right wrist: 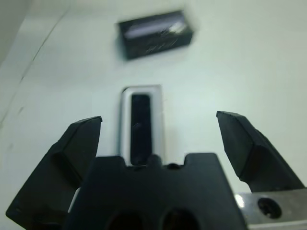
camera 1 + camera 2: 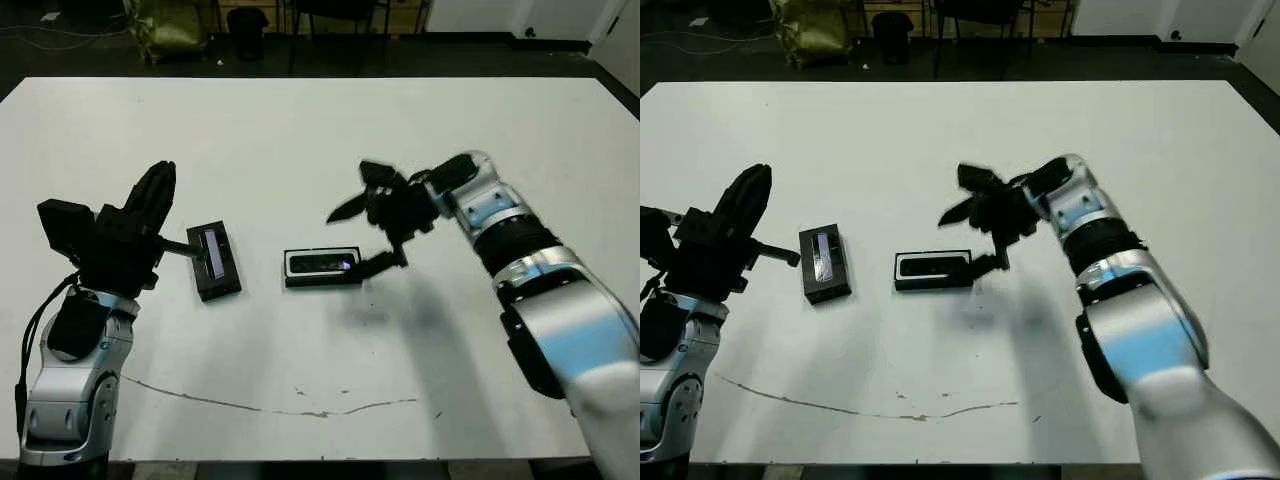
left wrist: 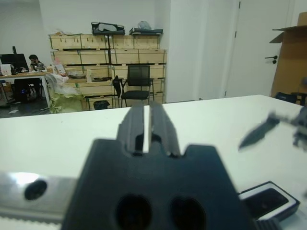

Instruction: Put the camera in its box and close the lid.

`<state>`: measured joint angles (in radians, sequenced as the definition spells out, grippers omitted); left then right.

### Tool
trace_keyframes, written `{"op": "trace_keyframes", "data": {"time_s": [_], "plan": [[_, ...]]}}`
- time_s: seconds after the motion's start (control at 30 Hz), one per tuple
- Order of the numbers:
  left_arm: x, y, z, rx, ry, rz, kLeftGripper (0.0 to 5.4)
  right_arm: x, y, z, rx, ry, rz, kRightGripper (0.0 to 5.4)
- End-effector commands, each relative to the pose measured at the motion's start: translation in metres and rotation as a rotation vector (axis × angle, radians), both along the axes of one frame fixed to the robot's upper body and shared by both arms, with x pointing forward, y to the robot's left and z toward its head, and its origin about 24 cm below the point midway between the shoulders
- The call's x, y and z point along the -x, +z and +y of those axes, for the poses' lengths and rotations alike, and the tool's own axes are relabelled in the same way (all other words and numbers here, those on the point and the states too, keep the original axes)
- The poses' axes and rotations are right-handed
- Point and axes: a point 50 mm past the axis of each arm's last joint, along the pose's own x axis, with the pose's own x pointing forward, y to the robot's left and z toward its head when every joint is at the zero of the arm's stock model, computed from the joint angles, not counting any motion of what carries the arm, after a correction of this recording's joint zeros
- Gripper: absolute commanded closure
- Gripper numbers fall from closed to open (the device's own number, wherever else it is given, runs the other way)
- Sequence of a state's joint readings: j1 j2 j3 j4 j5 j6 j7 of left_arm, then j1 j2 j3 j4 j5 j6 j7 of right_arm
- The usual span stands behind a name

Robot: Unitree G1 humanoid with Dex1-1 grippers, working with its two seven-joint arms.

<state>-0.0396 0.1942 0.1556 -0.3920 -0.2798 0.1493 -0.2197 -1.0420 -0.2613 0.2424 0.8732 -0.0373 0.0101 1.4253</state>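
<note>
Camera (image 2: 322, 264) lies in box (image 2: 322, 281) beside splayed right hand (image 2: 362, 236).

The right gripper (image 2: 364, 233) is smeared by motion in both head views, so its finger outlines are soft; in the left wrist view it shows only as a blurred dark streak at the picture's edge; the lid (image 1: 156, 33) is blurred in the right wrist view, its pale strip a mere smudge; the near end of the box (image 1: 125, 124) is hidden there behind the gripper's black body; in the left wrist view the box is cut off by the lower edge and partly covered by the left gripper (image 3: 147, 125); a seated person (image 3: 34, 63) far back is too small to make out.
</note>
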Motion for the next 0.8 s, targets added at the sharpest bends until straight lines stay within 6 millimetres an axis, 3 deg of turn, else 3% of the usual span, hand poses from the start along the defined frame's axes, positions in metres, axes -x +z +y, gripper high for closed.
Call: {"op": "trace_keyframes", "data": {"time_s": [0.03,0.33,0.8], "plan": [[0.001,-0.006,0.003,-0.001,0.007,0.036,5.40,0.008,-0.008,-0.021,-0.074,-0.145,-0.021,0.10],[0.002,-0.007,0.003,-0.006,0.007,0.043,5.40,0.045,-0.015,-0.052,-0.297,-0.517,-0.166,1.99],[0.006,-0.011,0.000,-0.004,0.007,0.057,5.40,0.090,-0.024,-0.021,-0.427,-0.727,-0.341,5.17]]}}
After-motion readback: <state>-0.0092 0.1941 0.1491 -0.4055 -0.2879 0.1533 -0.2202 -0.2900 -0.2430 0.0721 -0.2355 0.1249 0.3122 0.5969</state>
